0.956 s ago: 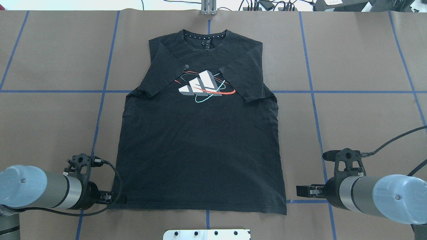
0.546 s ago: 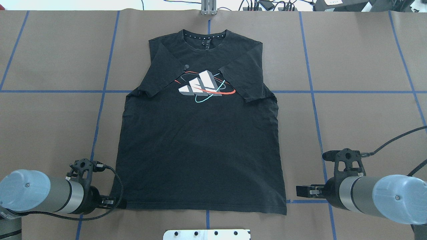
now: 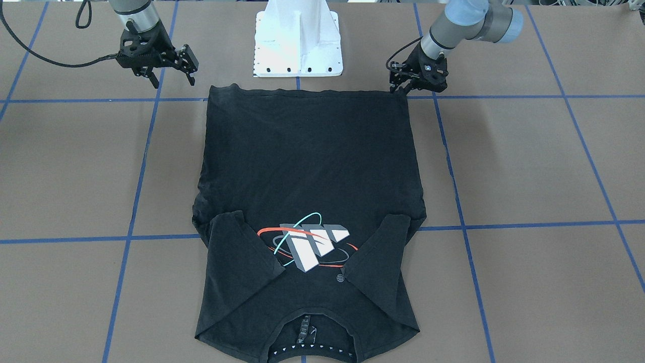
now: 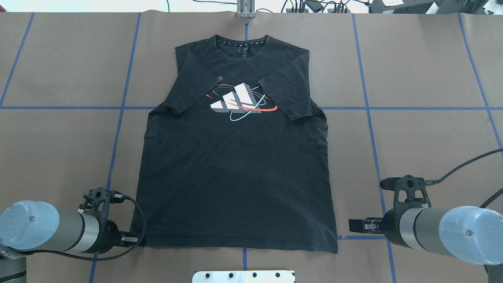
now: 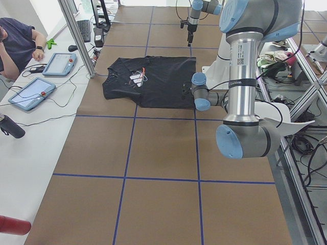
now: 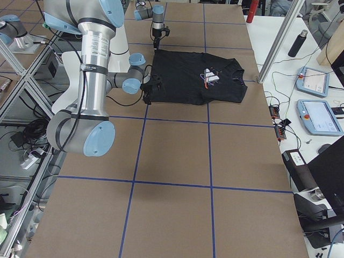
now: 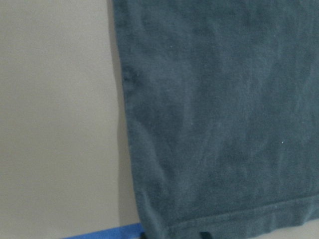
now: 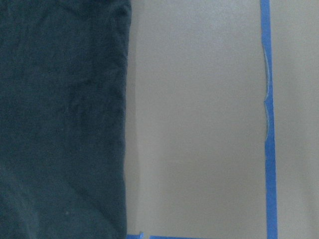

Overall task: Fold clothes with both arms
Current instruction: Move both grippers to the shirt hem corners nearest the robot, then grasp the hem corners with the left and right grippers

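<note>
The T-shirt (image 4: pixel 235 177) lies flat and face up at the centre of the table (image 4: pixel 432 137), collar at 12 o'clock and hem at 6 o'clock in the overhead view. Both sleeves are turned in over the chest, so the body forms a near rectangle ready for a fold from the hem. The left gripper (image 4: pixel 135 238) sits low at the hem's 7 o'clock corner, touching the cloth. Its jaws are closing but have not yet shut on the fabric. The right gripper (image 4: pixel 355 225) stands just beside the 5 o'clock corner, clear of the cloth, jaws spread and holding nothing. It probably needs to close in on that corner before a matched lift. Bare table lies beyond the shirt at 3 and 9 o'clock. The pedestal base (image 4: pixel 243 276) lies near the hem at 6 o'clock.
</note>
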Robot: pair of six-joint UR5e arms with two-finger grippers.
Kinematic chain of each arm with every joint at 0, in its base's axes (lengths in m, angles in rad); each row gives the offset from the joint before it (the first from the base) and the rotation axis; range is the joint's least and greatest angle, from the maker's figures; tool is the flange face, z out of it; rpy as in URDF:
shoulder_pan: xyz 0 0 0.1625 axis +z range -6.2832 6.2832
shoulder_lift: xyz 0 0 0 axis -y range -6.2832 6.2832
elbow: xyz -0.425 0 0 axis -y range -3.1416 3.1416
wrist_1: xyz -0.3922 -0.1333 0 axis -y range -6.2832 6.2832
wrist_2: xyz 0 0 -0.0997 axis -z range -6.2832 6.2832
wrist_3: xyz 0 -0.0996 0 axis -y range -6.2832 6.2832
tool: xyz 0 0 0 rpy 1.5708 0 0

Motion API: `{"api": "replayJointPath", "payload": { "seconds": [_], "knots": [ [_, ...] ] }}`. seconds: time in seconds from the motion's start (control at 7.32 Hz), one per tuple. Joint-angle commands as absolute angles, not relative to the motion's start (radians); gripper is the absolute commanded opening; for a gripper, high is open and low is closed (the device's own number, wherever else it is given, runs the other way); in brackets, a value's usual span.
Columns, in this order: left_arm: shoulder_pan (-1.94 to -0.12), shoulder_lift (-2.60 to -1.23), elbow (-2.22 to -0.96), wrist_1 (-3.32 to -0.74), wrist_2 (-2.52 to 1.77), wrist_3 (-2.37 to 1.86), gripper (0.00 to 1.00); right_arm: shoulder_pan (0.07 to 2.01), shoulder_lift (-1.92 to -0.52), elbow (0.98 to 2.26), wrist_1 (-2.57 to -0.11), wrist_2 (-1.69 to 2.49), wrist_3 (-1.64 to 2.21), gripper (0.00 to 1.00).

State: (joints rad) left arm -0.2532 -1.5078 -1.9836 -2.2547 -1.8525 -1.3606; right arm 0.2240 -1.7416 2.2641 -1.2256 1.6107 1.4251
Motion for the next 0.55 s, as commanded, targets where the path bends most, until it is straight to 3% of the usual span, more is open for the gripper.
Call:
{"api": "replayJointPath", "payload": {
  "seconds": [0.0, 0.41],
  "knots": [
    [-0.255, -1.506, -1.985, -2.255, -1.853, -1.361, 0.0, 0.224, -1.741, 2.264, -1.226, 1.611, 1.425, 1.0],
    [-0.255, -1.506, -1.988, -2.255, -1.856, -1.361, 0.0, 0.151, -1.704, 2.252, -1.229, 1.528, 1.517, 1.0]
  ]
}}
